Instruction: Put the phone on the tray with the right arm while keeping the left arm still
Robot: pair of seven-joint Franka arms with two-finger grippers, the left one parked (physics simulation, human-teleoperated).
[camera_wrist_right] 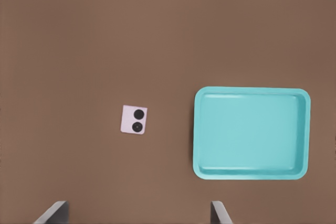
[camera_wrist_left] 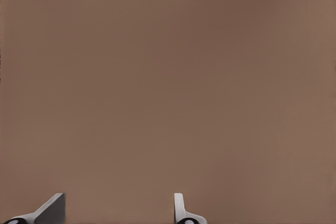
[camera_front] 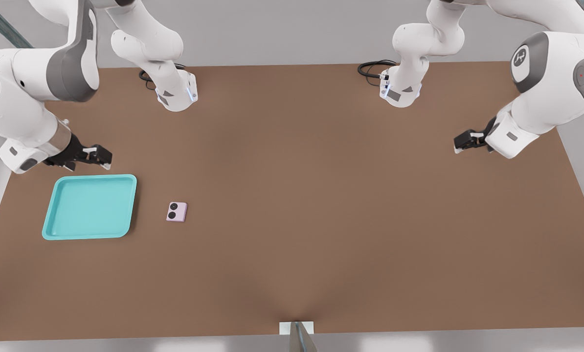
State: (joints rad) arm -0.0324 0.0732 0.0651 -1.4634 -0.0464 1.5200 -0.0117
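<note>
- Nearest the front view's camera, a small pale bracket [camera_front: 297,328] sits at the table's near edge, with bare brown table [camera_front: 321,205] stretching behind it.
- Next back lies the phone [camera_front: 176,211], flat on the tabletop: a tiny pale pink, nearly square slab with rounded corners and two black round lenses on its upper face, stacked along one side.
- Just beside it, toward the front view's left, rests the tray [camera_front: 125,205]: shallow, turquoise, rounded-square, with a raised rim, several times wider than the phone. A strip of bare table separates the two; they do not touch.
- Beyond the tray's far edge hangs the gripper [camera_front: 107,157] of the right arm [camera_front: 23,98], black, pointing toward the front view's right, clear of both tray and phone. Its forearm carries a long grey stripe.
- Farther back stand the two white arm bases, each with a black cable [camera_front: 372,67] coiled beside it at the table's far edge.
- The right wrist view looks straight down and gives what the front view lacks: the phone [camera_wrist_right: 134,119] and tray [camera_wrist_right: 251,174] seen squarely, the tray's inner floor plain, and the phone's lenses sharply round. At the frame's edge two grey fingers [camera_wrist_right: 55,213] show set wide apart, holding nothing, the gripper [camera_wrist_right: 137,214] midway between them over bare table.
- The front view alone shows the arms themselves.
- The left wrist view shows only brown tabletop and two fingertips of the parked arm.
</note>
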